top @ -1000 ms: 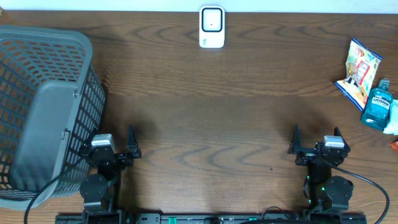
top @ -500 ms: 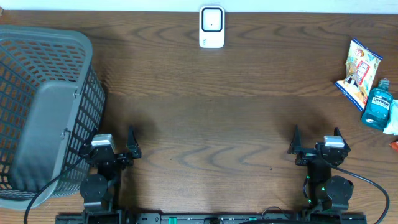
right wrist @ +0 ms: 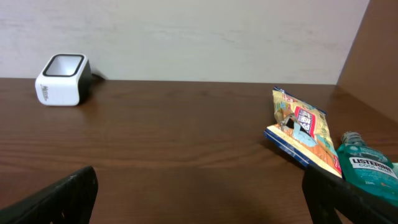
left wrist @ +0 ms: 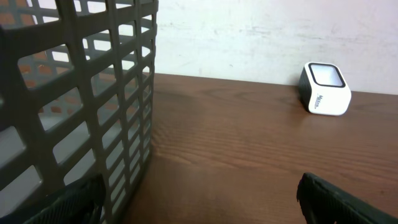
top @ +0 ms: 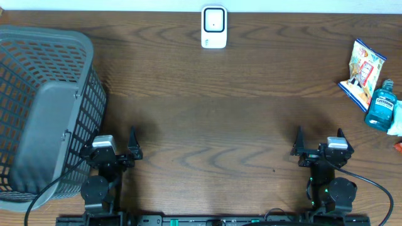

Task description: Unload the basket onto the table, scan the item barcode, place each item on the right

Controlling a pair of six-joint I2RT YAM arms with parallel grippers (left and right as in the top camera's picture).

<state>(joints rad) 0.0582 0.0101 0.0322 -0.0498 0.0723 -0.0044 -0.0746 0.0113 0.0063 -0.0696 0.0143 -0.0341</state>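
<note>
Grey basket [top: 88, 107] left, seemingly just floor inside; snack bag [top: 362, 72] outside.

The bottle [right wrist: 368, 173] bears the only wording that reads clearly: its label [right wrist: 367, 164] says LISTERINE in dark capitals on a white band, legible in both the overhead and the right wrist views. A smaller line under the brand seems to read COOL MINT, though it is too fine to be sure. The bag [right wrist: 301, 132] lying just beside the bottle is covered in bright printing, but none of its lettering can be made out. The scanner [left wrist: 324, 89], well apart from the bottle, has a small dark mark on its white side, too blurred to read
</note>
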